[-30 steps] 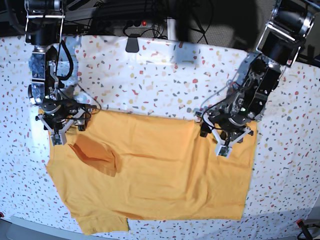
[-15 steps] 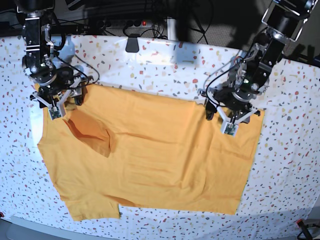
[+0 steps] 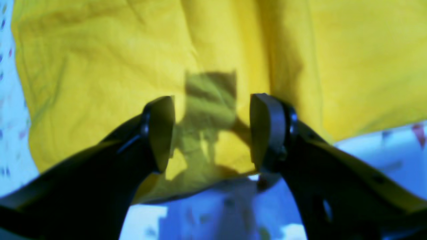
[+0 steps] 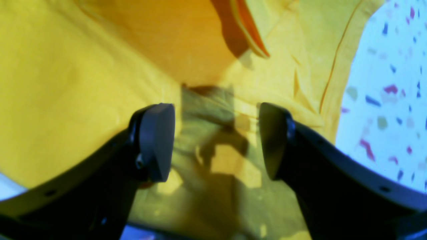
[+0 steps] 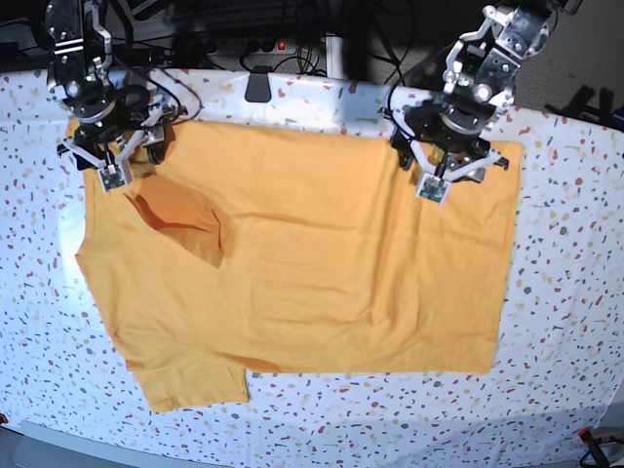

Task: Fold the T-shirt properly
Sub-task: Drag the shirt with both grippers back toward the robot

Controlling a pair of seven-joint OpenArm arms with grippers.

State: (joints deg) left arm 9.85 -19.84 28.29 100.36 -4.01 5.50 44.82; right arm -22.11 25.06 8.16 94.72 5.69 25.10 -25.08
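Observation:
The mustard T-shirt (image 5: 322, 253) lies spread flat on the speckled table (image 5: 565, 292), plain side up, no script showing. One sleeve (image 5: 185, 219) is folded inward at the upper left; another sleeve (image 5: 190, 385) sticks out at the lower left. My left gripper (image 5: 439, 175) is over the shirt's far edge on the right. In the left wrist view (image 3: 211, 133) its jaws stand apart over the cloth (image 3: 100, 66). My right gripper (image 5: 112, 166) is over the far left corner. In the right wrist view (image 4: 217, 143) it is open above the cloth (image 4: 66, 83).
A black clip-like object (image 5: 258, 86) sits at the table's far edge, with cables and a power strip (image 5: 268, 44) behind it. The table's front edge runs along the bottom of the base view.
Both grippers moved toward the table's far side, and the shirt's far edge went with them. The shirt now lies further back and flatter.

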